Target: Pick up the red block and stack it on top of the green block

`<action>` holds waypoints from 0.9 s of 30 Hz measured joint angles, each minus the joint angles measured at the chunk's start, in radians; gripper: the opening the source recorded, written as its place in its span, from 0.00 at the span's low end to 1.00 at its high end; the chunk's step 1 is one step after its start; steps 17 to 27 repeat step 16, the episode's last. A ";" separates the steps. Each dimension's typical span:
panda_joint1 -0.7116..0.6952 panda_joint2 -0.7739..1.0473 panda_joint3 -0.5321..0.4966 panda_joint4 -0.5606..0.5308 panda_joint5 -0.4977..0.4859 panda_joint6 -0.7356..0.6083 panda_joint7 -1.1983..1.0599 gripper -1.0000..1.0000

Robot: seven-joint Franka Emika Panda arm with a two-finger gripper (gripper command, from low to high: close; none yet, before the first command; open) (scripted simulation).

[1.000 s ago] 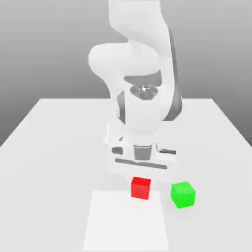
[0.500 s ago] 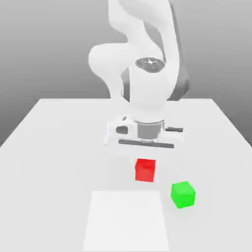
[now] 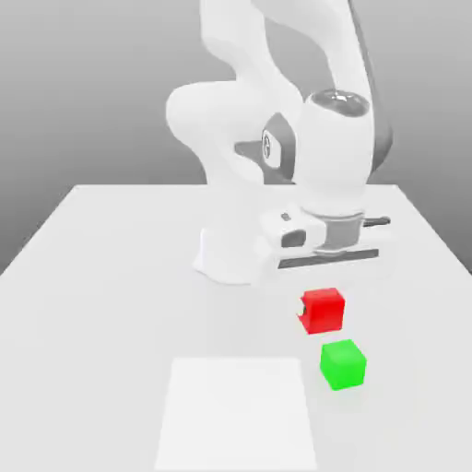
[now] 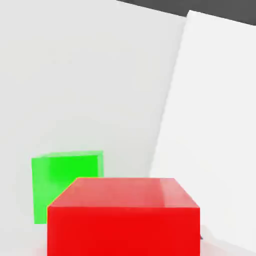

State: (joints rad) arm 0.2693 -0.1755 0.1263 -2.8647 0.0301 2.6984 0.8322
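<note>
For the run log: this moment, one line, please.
gripper: shut on red block | red block: held aloft | green block: on table

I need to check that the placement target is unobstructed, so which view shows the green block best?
The exterior view: the green block appears whole there. In the hand view, the red block hides its lower corner.

Exterior view: I see bare table (image 3: 120, 295) across the centre-left, free for passage. Lower right, the green block (image 3: 343, 365) obstructs low travel beneath the red block (image 3: 322, 311).
</note>
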 joint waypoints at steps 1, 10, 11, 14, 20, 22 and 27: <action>0.011 0.001 0.003 0.005 0.003 -0.005 -0.017 0.00; 0.044 0.146 0.023 0.038 -0.032 0.100 -0.062 0.00; 0.037 0.180 0.026 0.039 -0.047 0.132 -0.051 0.00; 0.040 0.242 0.018 0.041 -0.076 0.191 -0.031 1.00; 0.040 0.242 0.018 0.041 -0.076 0.191 -0.031 1.00; 0.040 0.242 0.018 0.041 -0.076 0.191 -0.031 1.00; 0.040 0.242 0.018 0.041 -0.076 0.191 -0.031 1.00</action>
